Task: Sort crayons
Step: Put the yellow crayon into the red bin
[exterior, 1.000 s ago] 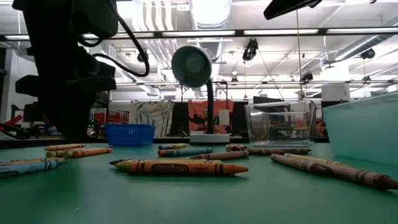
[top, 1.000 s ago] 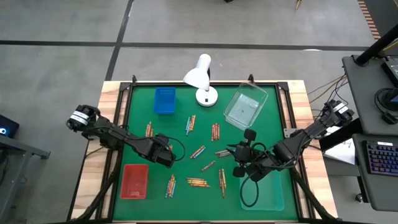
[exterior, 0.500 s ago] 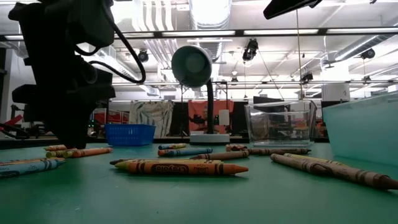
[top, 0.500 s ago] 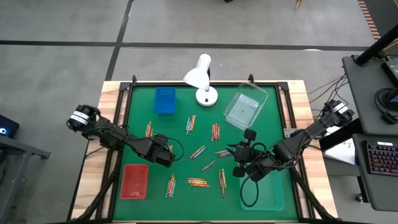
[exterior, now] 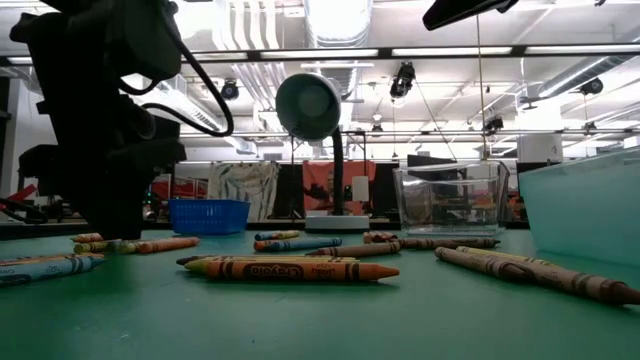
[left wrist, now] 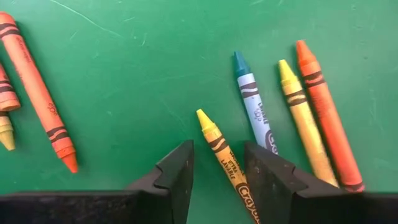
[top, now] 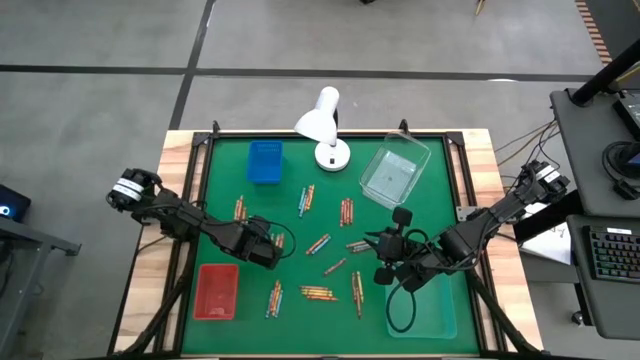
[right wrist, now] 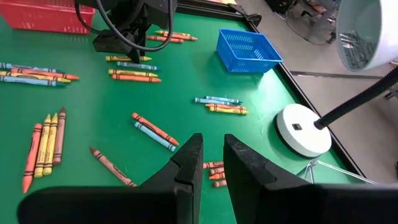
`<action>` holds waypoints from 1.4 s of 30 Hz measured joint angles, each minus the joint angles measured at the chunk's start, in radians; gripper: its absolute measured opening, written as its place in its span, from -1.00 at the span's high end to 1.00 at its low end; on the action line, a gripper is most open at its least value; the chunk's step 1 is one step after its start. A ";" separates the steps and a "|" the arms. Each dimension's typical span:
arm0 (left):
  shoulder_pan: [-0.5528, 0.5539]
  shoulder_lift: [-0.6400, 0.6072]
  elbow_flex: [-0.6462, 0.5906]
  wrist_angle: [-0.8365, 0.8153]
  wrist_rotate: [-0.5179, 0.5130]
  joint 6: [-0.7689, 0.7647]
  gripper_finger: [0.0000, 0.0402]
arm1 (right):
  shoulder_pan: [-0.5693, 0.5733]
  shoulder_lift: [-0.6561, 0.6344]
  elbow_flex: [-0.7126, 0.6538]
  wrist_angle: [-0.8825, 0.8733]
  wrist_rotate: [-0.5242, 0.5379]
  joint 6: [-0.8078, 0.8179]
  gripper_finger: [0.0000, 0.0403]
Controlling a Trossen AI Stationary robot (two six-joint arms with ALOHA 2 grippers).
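Observation:
Crayons lie scattered in small groups on the green table (top: pixel 440 180), for instance crayons (top: pixel 318 293) near the front and crayons (top: pixel 346 211) farther back. My left gripper (top: pixel 270 246) points down at the left centre, open, low over one group. Its fingers stand on either side of a yellow crayon (left wrist: pixel 219 152) lying flat; a white-wrapped blue crayon (left wrist: pixel 255 109), a gold crayon (left wrist: pixel 300 118) and an orange crayon (left wrist: pixel 323 112) lie beside it. My right gripper (top: pixel 384 258) hangs higher at the right centre, narrowly open and empty (right wrist: pixel 212 163).
A blue basket (top: pixel 265 161) stands at the far left, a red tray (top: pixel 216 291) at the near left, a clear box (top: pixel 394 173) at the far right and a pale tray (top: pixel 430 310) at the near right. A white desk lamp (top: pixel 325 130) stands at the far middle.
My left gripper has sunk a little toward the crayons beneath it. The right arm has kept still.

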 joint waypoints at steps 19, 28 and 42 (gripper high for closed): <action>0.000 0.000 -0.001 -0.005 -0.021 0.000 0.72 | 0.000 0.000 0.000 0.015 0.000 -0.001 0.73; 0.000 0.000 -0.001 -0.008 -0.028 0.000 0.88 | 0.000 0.000 -0.006 0.016 0.000 -0.001 0.73; 0.000 0.000 -0.001 -0.010 -0.031 0.005 0.99 | 0.000 0.000 -0.017 0.023 0.000 -0.001 0.73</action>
